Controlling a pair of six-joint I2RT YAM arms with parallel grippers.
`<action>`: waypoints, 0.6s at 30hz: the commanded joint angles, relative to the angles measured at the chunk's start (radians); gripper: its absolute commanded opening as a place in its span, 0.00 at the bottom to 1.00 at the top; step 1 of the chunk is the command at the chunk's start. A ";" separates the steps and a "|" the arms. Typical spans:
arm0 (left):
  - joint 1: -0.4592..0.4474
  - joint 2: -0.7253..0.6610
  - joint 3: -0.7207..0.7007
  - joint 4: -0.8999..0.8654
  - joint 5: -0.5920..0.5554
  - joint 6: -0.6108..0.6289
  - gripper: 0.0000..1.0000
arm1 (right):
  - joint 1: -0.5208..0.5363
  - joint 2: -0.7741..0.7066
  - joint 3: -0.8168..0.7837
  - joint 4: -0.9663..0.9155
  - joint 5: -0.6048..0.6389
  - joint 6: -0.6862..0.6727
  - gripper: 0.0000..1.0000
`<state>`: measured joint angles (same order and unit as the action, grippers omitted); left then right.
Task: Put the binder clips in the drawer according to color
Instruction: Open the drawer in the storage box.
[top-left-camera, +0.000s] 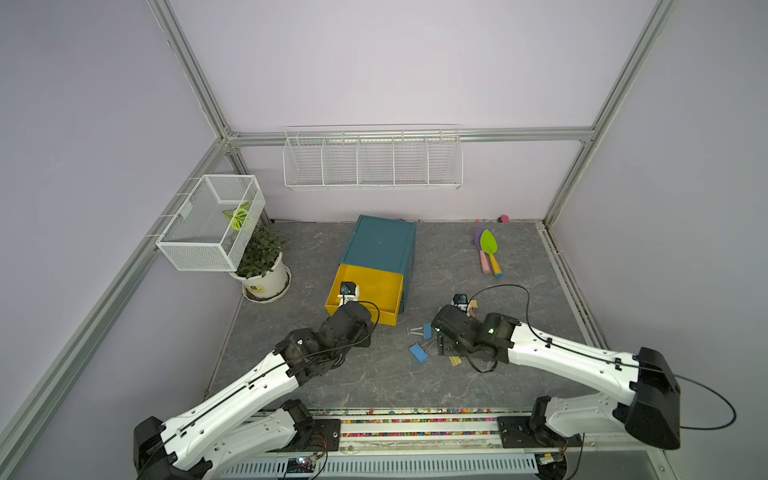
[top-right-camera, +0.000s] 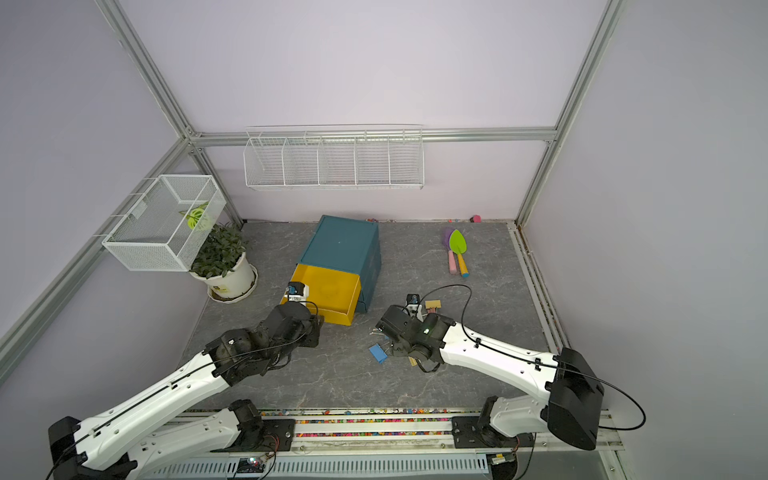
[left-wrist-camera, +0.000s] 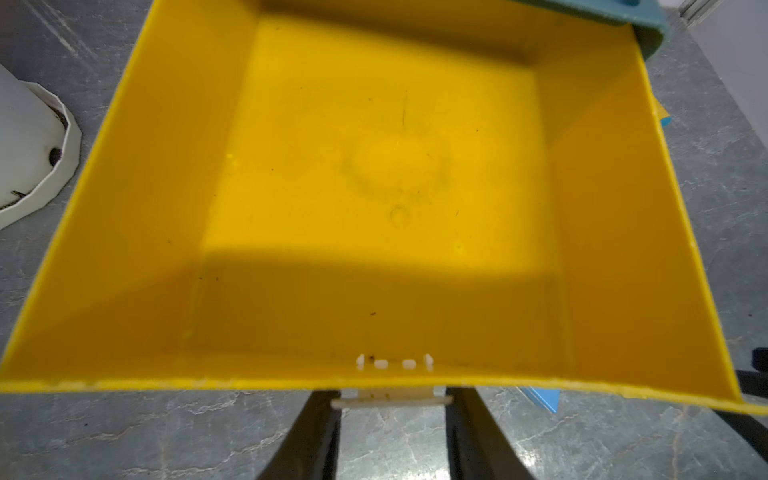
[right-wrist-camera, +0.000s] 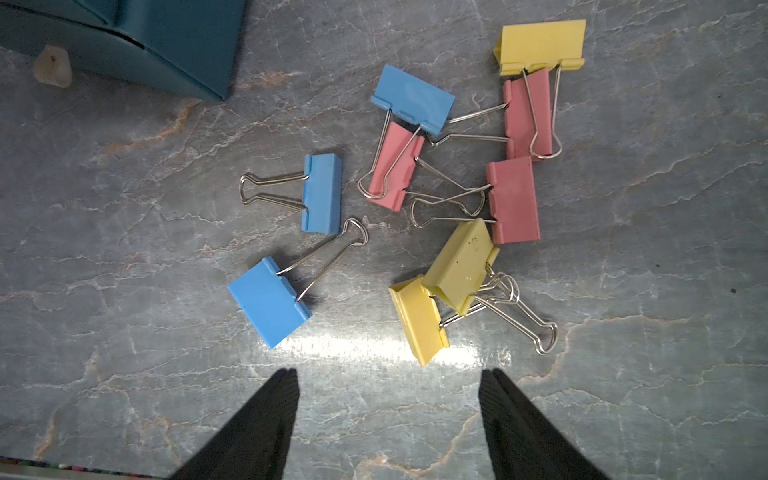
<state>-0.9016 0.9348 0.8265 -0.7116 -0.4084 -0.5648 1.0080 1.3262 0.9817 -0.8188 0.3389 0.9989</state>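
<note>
Left fingers (left-wrist-camera: 307, 440) clamp the open drawer (top-left-camera: 374, 286) by its tab (left-wrist-camera: 390, 401); right fingers (right-wrist-camera: 257, 428) hang apart over the clips (right-wrist-camera: 395, 170), heaped lower centre in both top views. Tangled handles could drag a wrong colour along.

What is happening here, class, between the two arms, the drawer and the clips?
The left gripper grips the handle of the yellow drawer, which stands pulled out of the cabinet and is empty. The right gripper hovers open above nine clips, three each of blue, pink and yellow, scattered on the table beside the cabinet. No clip is held or in the drawer yet.
</note>
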 joint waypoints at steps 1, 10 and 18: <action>0.007 0.011 0.017 -0.027 -0.079 0.002 0.27 | 0.006 -0.007 -0.004 -0.020 0.008 0.021 0.75; 0.007 0.019 0.045 -0.032 -0.099 0.014 0.33 | 0.005 0.013 0.015 -0.036 0.003 0.037 0.76; 0.007 0.002 0.038 -0.038 -0.092 -0.005 0.57 | 0.005 0.039 0.020 -0.059 -0.037 0.108 0.81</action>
<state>-0.8986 0.9516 0.8433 -0.7307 -0.4675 -0.5571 1.0077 1.3445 0.9878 -0.8463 0.3214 1.0557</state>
